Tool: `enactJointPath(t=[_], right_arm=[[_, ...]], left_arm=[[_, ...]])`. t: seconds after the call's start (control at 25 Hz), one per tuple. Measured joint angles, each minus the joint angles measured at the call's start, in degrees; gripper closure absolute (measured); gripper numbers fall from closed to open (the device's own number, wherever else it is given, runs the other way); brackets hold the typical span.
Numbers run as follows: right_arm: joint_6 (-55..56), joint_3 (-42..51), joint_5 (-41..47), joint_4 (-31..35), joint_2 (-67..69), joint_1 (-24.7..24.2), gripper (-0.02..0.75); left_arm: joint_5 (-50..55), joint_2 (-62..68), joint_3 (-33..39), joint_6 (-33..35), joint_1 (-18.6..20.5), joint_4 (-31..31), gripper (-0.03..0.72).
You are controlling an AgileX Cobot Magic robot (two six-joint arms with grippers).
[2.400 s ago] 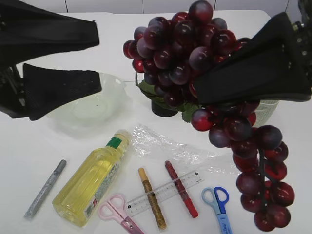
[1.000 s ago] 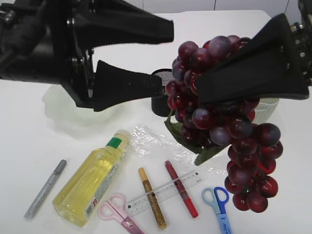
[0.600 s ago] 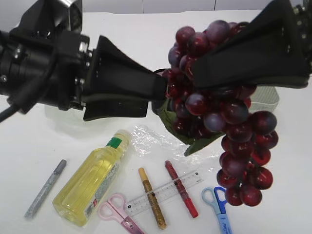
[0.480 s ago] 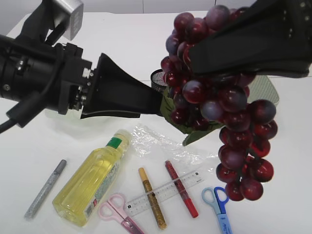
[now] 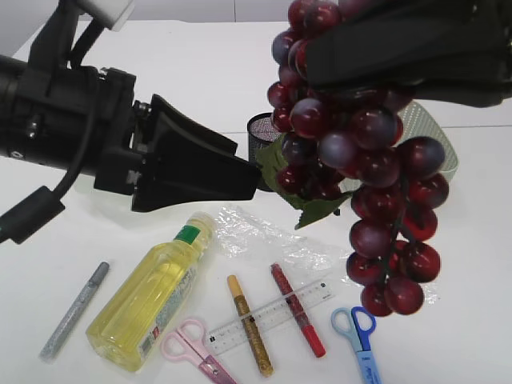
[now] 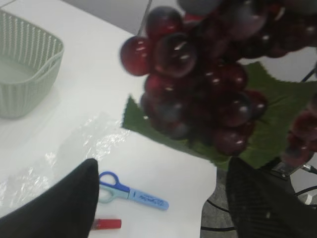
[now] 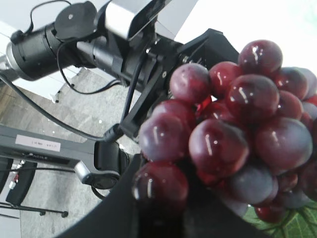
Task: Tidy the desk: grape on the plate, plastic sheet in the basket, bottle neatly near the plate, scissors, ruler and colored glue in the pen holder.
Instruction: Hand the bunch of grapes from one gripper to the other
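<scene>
The right gripper (image 5: 384,72) enters the exterior view from 1 o'clock and pinches the top of the grape (image 5: 360,160). The bunch hangs in the air below the gripper, trailing down toward 5 o'clock, clear of the tabletop (image 5: 480,264). Its green leaf (image 5: 300,188) sits on the bunch's 9 o'clock side.

The left gripper (image 5: 254,172) reaches in from 9 o'clock with its jaws spread. Its fingertips point at the leaf and stand just beside it; whether they touch cannot be told. In the left wrist view the bunch fills the space ahead of the two dark fingers (image 6: 59,203), at their 12 o'clock, and is not clamped between them.

The pen holder (image 5: 262,128) shows partly behind the left fingertips, at the bunch's 9 o'clock. The basket (image 5: 436,136) stands behind the bunch, at its 3 o'clock. The plate is partly visible behind the left gripper.

On the tabletop below the left gripper, at its 6 o'clock:
- bottle (image 5: 148,300) lying on its side, cap toward 1 o'clock
- silver glue pen (image 5: 74,310) at the bottle's 9 o'clock
- plastic sheet (image 5: 264,240) crumpled, at the bottle's 2 o'clock
- pink scissors (image 5: 196,348), gold glue pen (image 5: 250,326), red glue pen (image 5: 297,310)
- ruler (image 5: 268,318) lying across the gold and red pens
- blue scissors (image 5: 362,336), at 6 o'clock under the hanging bunch
</scene>
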Motion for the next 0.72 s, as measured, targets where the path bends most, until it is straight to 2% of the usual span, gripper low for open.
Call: enactJointPath(t=[0.24,0.48,0.72], right_arm=[[0.1,0.0,-0.9,1.3,1.0,0.0,0.659],[-0.3,0.0,-1.1,1.7,2.5,0.0,0.659],[-3.4,0.0,-1.1,6.0,3.9,0.0,0.659]], left_arm=[[5.9,0.0,0.0,11.2,0.0,-7.0,0.102],[7.6,0.0,0.0,13.2,0.0,-10.2,0.102],[6.2,0.0,0.0,13.4,0.0,-10.5,0.085]])
